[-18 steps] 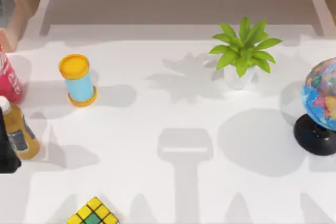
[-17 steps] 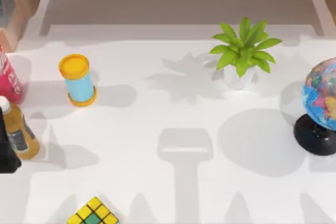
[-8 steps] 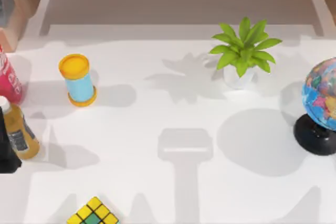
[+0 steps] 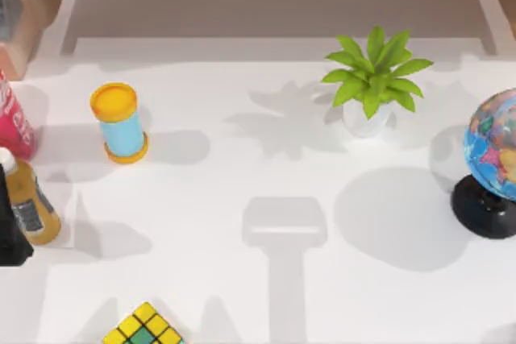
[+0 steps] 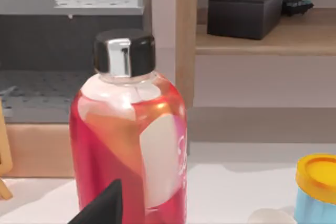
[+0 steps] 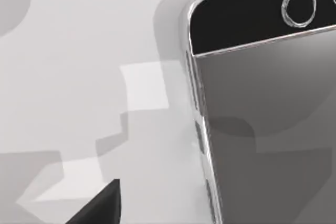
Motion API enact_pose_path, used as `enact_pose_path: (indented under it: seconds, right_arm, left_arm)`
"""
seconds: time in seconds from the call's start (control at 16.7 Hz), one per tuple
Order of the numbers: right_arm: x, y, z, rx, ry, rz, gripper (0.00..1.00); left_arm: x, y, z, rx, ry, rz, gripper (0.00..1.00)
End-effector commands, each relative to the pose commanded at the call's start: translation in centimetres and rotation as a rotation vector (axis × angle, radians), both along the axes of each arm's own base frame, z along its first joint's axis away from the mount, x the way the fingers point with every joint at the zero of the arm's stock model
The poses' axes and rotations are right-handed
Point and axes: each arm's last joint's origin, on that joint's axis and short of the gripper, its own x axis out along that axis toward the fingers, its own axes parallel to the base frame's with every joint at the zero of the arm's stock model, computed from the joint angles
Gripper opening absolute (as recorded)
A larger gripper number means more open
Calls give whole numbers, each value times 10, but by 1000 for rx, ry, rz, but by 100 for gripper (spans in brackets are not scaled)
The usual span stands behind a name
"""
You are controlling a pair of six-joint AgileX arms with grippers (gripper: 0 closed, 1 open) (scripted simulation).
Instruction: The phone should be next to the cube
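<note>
The cube sits at the bench's near edge toward seven o'clock in the top view, partly cut by the frame, its yellow and green squares facing up. The phone lies flat on the white bench in the right wrist view, its dark top band and round camera ring uppermost; how it stands to the cube cannot be told. A black tip of the right hand juts in just beside the phone, apart from it; whether that hand is wide or narrow cannot be told.

The left hand shows as a black tip just in front of a red bottle with a shiny black cap; its spread cannot be told either. In the top view that bottle stands at nine o'clock, an amber bottle just below it, a yellow-capped blue can toward ten, a potted plant toward two and a globe at three.
</note>
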Motion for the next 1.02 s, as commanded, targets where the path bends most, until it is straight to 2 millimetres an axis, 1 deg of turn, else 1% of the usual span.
enact_pose_path:
  seconds: [0.12,0.24,0.36,0.48,0.84,1.02]
  right_arm:
    - [7,-12,-1,46,121,61,100]
    - [15,-25,0,79,187,113,100]
    - [22,-36,2,94,213,151,100]
    - [27,-42,3,96,217,172,100]
    - [27,-42,3,95,216,177,100]
    - [28,-43,-12,97,218,175,100]
  left_arm:
    - [0,0,0,0,0,0,100]
    - [0,0,0,0,0,0,100]
    - [0,0,0,0,0,0,100]
    - [0,0,0,0,0,0,100]
    - [0,0,0,0,0,0,100]
    - [0,0,0,0,0,0,100]
